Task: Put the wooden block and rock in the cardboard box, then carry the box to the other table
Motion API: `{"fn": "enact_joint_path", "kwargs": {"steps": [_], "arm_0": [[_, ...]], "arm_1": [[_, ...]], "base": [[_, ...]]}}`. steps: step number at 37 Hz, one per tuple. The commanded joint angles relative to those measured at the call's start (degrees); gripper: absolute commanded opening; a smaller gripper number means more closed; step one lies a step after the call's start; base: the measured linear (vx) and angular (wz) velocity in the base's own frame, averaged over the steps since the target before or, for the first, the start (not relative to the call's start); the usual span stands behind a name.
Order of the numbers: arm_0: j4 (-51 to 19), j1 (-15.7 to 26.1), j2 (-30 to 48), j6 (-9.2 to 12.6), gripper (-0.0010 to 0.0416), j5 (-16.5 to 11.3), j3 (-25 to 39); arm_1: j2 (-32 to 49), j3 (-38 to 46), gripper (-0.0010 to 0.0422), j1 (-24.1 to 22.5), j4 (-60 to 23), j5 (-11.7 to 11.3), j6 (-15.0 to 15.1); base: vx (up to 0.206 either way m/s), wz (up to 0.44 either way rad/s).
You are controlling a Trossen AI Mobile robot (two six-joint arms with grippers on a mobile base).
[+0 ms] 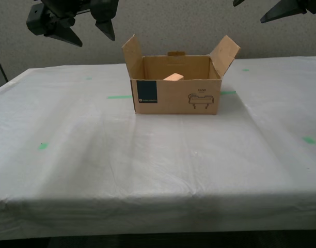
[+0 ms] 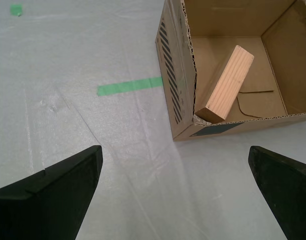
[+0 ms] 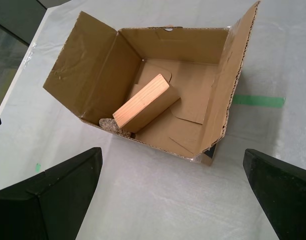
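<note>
The cardboard box [image 1: 176,95] stands open on the table [image 1: 147,160], flaps up at both sides. Inside it the wooden block [image 3: 142,102] lies tilted, its near end resting on the rock [image 3: 112,124], which is mostly hidden at the box's front wall. The block [image 2: 225,85] also shows in the second wrist view, and its tip [image 1: 173,77] shows over the rim. My second gripper [image 1: 90,33] hangs open and empty high at the exterior view's left. My first gripper [image 1: 261,8] hangs open and empty high at the exterior view's right. Neither touches the box.
The wrinkled white cover carries green tape marks [image 1: 119,96] beside the box and a small one [image 1: 43,146] nearer the front. The table's front edge [image 1: 158,199] runs across the exterior view. A grey wall [image 1: 173,20] stands behind.
</note>
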Motion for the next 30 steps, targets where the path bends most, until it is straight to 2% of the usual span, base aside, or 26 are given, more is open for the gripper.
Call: {"fn": "enact_joint_path", "kwargs": {"steps": [1,30], "arm_0": [[0.1,0.0,0.0,0.2,0.0394,0.1,0.0],[0.1,0.0,0.0,0.2,0.0394,0.1,0.0]], "arm_1": [[0.0,0.0,0.04,0.0,0.1,-0.2,0.0],[0.0,0.0,0.04,0.0,0.1,-0.2,0.0]], "base": [[0.0,0.0],[0.0,0.0]]}}
